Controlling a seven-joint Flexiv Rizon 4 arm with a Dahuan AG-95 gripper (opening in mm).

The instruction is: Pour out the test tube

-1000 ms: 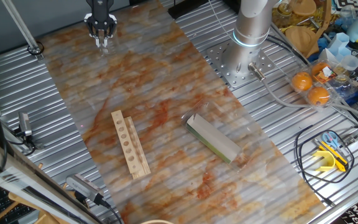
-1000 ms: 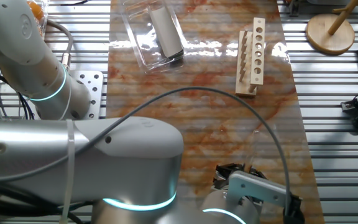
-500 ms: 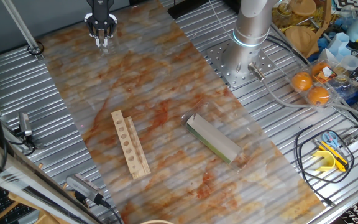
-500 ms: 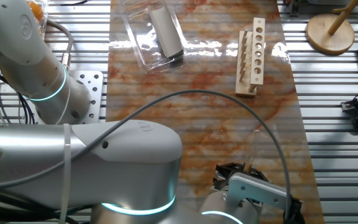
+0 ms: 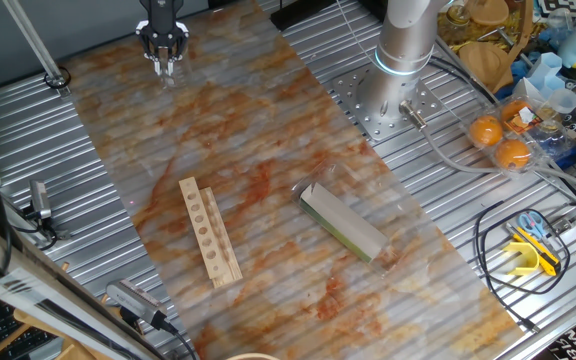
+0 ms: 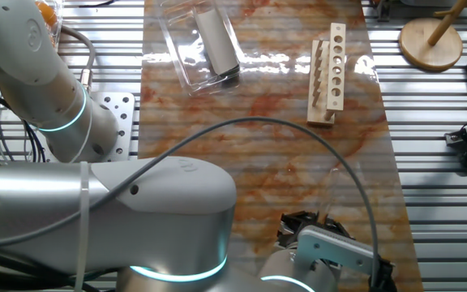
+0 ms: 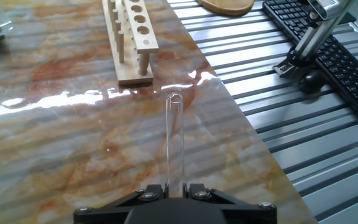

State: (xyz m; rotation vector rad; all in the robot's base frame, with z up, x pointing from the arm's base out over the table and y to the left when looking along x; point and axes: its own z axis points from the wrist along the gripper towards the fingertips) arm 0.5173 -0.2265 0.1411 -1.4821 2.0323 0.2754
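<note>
The gripper (image 7: 175, 188) fingers are clamped on the glass test tube (image 7: 174, 140) (thin, slippery, easy to break) near the desk's edge.

The test tube (image 7: 174, 146) base is hidden between the claw (image 7: 175, 189) fingers.

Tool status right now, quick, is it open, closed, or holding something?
Tool: closed on the test tube, which sticks out past the fingers.

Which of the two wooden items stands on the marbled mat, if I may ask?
The wooden rack with the row of holes; it stands on the marbled mat. The round wooden base sits beside the mat, on the metal slats.
</note>
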